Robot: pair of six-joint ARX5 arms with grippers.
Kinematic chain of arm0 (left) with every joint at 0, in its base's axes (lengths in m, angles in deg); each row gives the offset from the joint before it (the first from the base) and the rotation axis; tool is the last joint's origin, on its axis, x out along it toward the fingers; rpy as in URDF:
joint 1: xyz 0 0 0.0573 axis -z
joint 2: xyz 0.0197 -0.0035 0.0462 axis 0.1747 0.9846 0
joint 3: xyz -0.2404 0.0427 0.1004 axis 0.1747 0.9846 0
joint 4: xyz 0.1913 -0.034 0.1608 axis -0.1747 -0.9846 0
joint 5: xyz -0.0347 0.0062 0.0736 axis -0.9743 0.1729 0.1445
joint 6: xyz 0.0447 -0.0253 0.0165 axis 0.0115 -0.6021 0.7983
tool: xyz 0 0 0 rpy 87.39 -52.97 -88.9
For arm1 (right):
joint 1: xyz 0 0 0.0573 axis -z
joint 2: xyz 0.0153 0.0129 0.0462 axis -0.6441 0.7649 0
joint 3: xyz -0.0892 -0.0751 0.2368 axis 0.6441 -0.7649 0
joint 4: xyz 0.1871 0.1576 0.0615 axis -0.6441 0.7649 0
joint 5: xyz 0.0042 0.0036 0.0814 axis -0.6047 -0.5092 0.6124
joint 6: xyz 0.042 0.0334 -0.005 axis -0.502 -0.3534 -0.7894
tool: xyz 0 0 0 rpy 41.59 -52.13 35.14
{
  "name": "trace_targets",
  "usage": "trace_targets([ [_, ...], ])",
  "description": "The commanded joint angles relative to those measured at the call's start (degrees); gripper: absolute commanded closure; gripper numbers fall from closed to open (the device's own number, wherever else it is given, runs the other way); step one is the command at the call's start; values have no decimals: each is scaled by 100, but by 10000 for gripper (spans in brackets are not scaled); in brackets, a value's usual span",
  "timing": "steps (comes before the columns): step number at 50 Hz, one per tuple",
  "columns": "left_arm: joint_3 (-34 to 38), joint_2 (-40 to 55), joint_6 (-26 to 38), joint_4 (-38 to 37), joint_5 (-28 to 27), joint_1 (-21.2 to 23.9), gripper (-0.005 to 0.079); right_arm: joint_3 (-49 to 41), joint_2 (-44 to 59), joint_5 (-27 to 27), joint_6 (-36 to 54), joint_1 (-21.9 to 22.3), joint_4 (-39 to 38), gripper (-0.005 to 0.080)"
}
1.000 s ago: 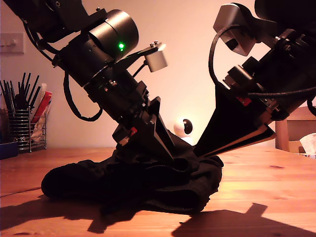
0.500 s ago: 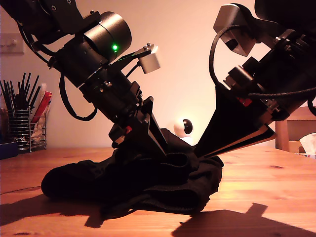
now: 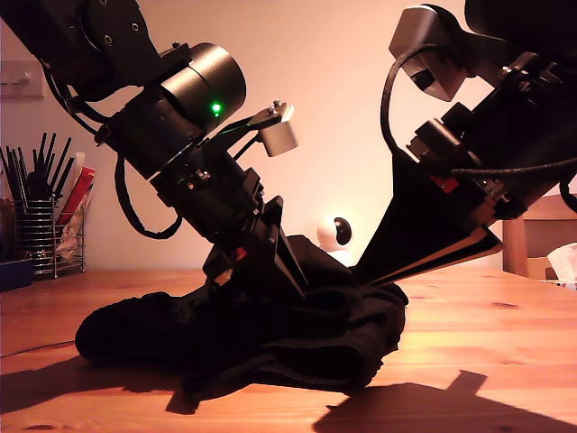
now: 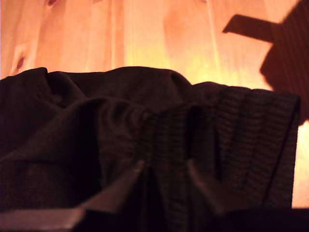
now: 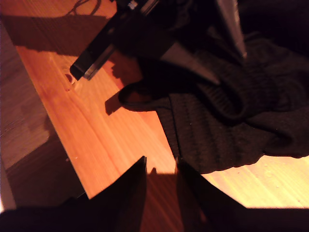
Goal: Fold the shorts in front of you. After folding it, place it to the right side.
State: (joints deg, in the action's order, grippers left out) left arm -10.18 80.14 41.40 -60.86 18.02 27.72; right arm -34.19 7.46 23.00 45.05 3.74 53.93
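We see a wooden table running across the whole exterior view, lit warm and crossed by hard shadows. On it, at the middle of that view, the shorts lie as a low, crumpled black heap that stretches further toward the exterior view's left than its right. Two dark arms lean down over the heap from either side. The one coming from the exterior view's left carries my first gripper, which is sunk into the top of the heap. In the first wrist view its fingers stand apart with a fold of the ribbed, gathered waistband lying between them, so we read it as not yet clamped on the shorts. The arm from the exterior view's right carries my second gripper, whose tips are at the heap's edge. In the second wrist view its fingers keep a narrow gap with only bare wood showing through it, the fabric lying just beside them and nothing held. At the exterior view's far left stands a wire holder full of dark utensils. Behind the heap, between the arms, we make out a small white camera.
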Motion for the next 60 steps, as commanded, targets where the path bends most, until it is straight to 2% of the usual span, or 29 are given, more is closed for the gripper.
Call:
trace_targets([
  [1,-2,79,-22,61,-11,20,761,96,-4,-33,4,15,-74,586],
  [4,-2,79,-20,114,149,22,762,96,-4,-77,2,15,-92,586],
  [11,-22,-7,-20,339,918,20,762,96,-4,-107,-11,15,-94,586],
  [24,-262,-411,-227,258,2048,-85,762,96,-4,-105,-173,15,-122,585],
  [33,-391,-911,-1010,24,2170,-142,762,96,-4,-105,-448,0,-352,571],
  [35,-413,-1025,-1010,-33,2166,-140,762,96,-4,-105,-457,-4,-455,563],
  [36,-428,-1078,-1375,-81,2164,-140,762,96,-4,-105,-455,-9,-507,557],
  [39,-457,-1213,-1438,-184,2164,-140,762,96,-2,-107,-376,-46,-673,543],
  [40,-461,-1250,-1727,-223,2153,-140,762,96,4,-107,-284,-74,-713,537],
  [47,-463,-1364,-2022,-450,2135,-149,762,96,61,-151,326,-254,-953,534],
  [55,-466,-1440,-2487,-522,2356,-151,762,96,247,-173,330,-404,-1220,534],
  [60,-538,-1534,-2846,-476,2527,-151,762,96,455,-415,195,-498,-1410,513],
])
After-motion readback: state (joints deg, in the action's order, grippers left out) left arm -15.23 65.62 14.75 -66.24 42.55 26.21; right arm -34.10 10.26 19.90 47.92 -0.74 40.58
